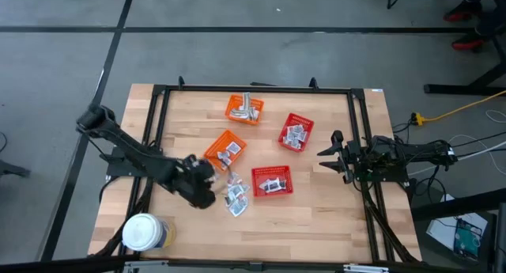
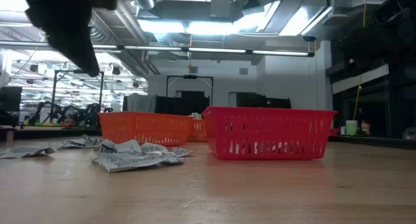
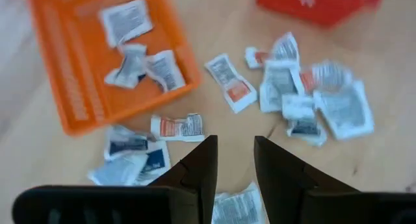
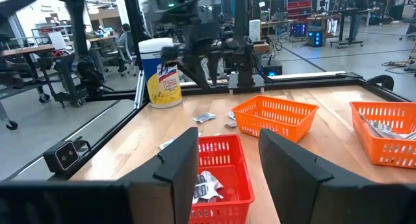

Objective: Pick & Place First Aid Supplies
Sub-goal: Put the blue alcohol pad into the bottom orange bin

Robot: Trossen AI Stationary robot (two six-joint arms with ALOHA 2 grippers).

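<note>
- You are watching the left gripper hovering, fingers apart and empty, above loose sachets lying beside the orange basket.
- The right gripper is waiting at the table's right edge, fingers apart.
- Next, 1 sachet likely needs centring between the fingers before descending.

Sachet print blurred (unreadable), left hand cut off

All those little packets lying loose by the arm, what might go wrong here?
The loose sachets overlap in a heap, so the left end effector, open just above them, might lift two at once or none. It could also push some aside instead of gripping. The orange basket sits close by; a careless move might nudge it.
</note>
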